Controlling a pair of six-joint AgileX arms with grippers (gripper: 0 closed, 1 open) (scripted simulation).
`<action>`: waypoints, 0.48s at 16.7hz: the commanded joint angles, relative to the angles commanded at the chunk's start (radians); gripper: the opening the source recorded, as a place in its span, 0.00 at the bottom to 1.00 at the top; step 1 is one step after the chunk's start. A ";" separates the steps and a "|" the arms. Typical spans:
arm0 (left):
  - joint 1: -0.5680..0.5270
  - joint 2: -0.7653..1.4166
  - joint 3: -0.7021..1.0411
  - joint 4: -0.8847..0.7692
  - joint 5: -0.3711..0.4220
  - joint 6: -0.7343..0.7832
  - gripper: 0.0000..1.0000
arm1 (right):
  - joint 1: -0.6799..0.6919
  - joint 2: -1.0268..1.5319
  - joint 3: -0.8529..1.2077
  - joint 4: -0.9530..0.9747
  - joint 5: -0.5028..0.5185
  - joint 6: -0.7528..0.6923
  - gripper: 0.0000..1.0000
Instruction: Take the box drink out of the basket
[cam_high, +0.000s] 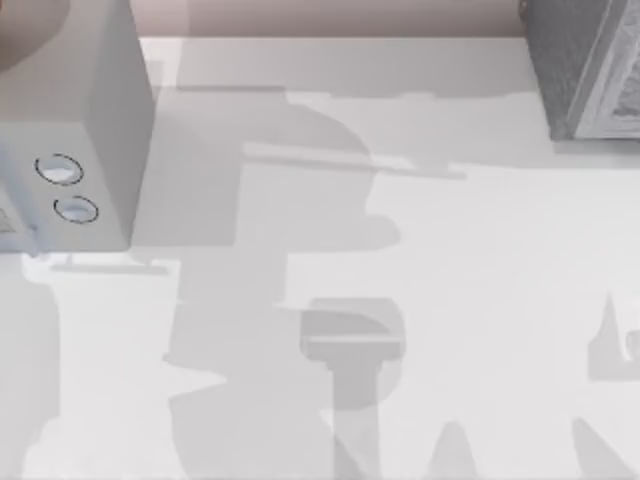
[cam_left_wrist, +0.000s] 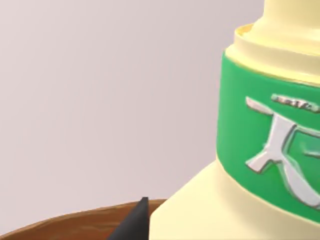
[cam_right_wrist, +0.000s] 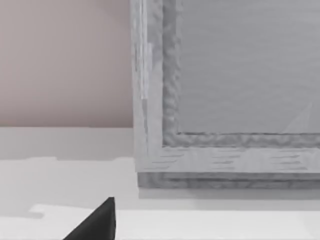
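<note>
**Left gripper close beside the box drink**

One dark fingertip (cam_left_wrist: 136, 220) of the left gripper sits just beside the box drink (cam_left_wrist: 260, 150), above the basket's brown rim (cam_left_wrist: 75, 225); I cannot tell its spread. The right wrist faces a grey textured box (cam_right_wrist: 230, 90) on the white table (cam_high: 450, 300).

Pale-yellow, green-banded box drink (cam_left_wrist: 260, 150), upright
</note>
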 joint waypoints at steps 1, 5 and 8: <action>0.000 0.000 0.000 0.000 0.000 0.000 0.00 | 0.000 0.000 0.000 0.000 0.000 0.000 1.00; -0.001 -0.027 0.043 0.004 -0.019 -0.006 0.00 | 0.000 0.000 0.000 0.000 0.000 0.000 1.00; -0.014 -0.046 0.169 -0.030 -0.065 -0.018 0.00 | 0.000 0.000 0.000 0.000 0.000 0.000 1.00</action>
